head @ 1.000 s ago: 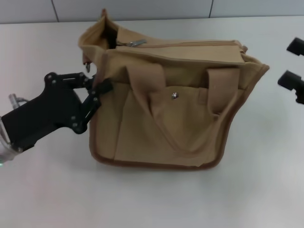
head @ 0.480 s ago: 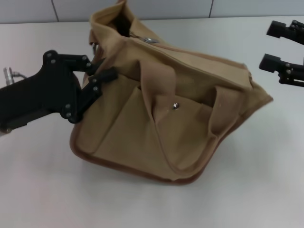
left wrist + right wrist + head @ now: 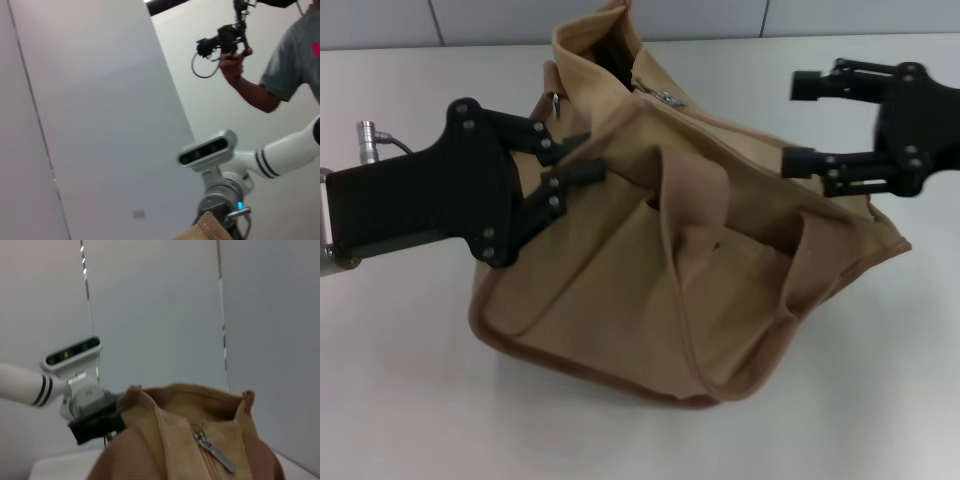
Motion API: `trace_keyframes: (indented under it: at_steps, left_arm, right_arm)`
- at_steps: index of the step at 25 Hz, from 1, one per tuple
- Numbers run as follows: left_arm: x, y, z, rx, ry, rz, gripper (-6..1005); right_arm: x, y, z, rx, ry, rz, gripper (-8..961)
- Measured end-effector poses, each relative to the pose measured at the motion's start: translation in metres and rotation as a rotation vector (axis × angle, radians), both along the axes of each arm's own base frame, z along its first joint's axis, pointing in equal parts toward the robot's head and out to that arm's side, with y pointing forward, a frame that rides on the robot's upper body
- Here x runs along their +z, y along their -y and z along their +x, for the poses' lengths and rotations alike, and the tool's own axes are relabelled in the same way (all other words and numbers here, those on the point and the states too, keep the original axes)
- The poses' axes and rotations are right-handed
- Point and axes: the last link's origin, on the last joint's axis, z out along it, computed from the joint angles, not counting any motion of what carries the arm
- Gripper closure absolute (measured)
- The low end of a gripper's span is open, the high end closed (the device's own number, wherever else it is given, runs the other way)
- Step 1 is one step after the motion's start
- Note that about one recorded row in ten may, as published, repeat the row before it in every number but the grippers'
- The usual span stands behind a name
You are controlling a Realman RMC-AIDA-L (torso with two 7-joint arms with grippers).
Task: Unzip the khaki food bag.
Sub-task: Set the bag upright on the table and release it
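White tabletop [image 3: 400, 400] carries the boxy khaki canvas food bag [image 3: 650, 270]; left gripper [image 3: 578, 160] clenches its left edge, right gripper [image 3: 802, 122] spread above the far-right corner.

White table [image 3: 410, 400]; grey wall panels [image 3: 100, 125]; person [image 3: 285, 65] holding camera rig [image 3: 225, 40].

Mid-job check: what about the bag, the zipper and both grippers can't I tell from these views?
- Head view: the left gripper fingertips press against the khaki food bag; their hold on the fabric is hidden.
- Head view: the zipper track's far end lies behind the right gripper.
- Right wrist view: the zipper pull shows; the track is cut off.
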Motion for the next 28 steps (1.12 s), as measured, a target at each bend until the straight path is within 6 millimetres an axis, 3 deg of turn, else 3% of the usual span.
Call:
trace_keyframes:
  at_steps: [6, 14, 20, 28]
  left_arm:
    - [-0.002, 0.002, 0.004, -0.033, -0.016, -0.017, 911]
    - [0.004, -0.001, 0.007, -0.044, -0.028, 0.001, 911]
    - [0.008, -0.005, 0.018, -0.080, -0.048, -0.017, 911]
    - [0.004, -0.005, 0.025, -0.107, -0.048, -0.027, 911]
  right_arm:
    - [0.007, -0.016, -0.022, 0.006, 0.080, 0.042, 119]
    - [0.014, -0.025, -0.036, 0.021, 0.072, 0.074, 131]
    - [-0.002, -0.024, -0.047, 0.079, 0.136, 0.012, 146]
    - [-0.017, -0.017, -0.046, 0.098, 0.203, -0.045, 167]
